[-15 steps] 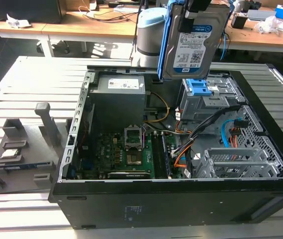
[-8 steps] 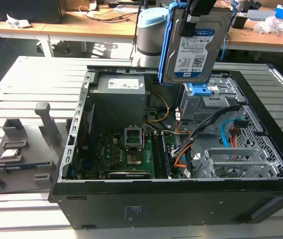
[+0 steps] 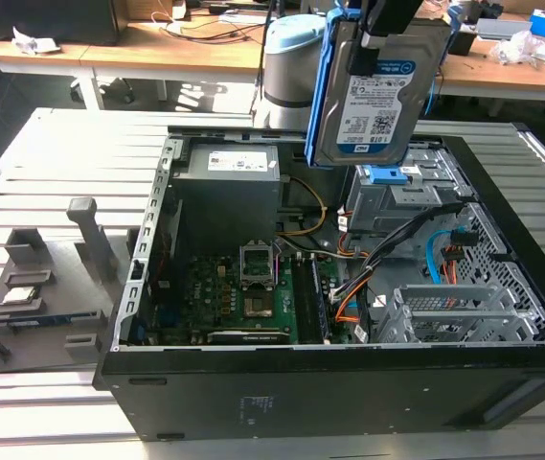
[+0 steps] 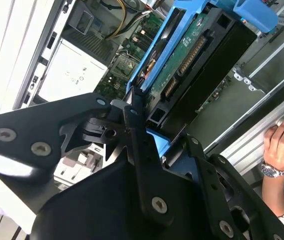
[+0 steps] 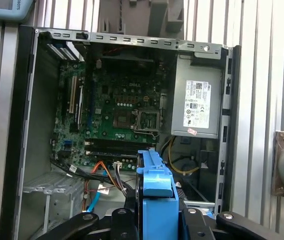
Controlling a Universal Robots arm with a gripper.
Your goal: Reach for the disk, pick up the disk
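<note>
The hand (image 4: 142, 127) pinches the silver, blue-framed disk (image 3: 375, 96); white-and-blue label showing.

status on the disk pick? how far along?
Reach and grasp look done: the end effector is shut on the disk by its blue frame. In the exterior view the disk hangs upright in the air, above the open computer case and apart from the drive bay. In hand: carrying the lifted disk. Nothing of the pick-up looks left.
</note>
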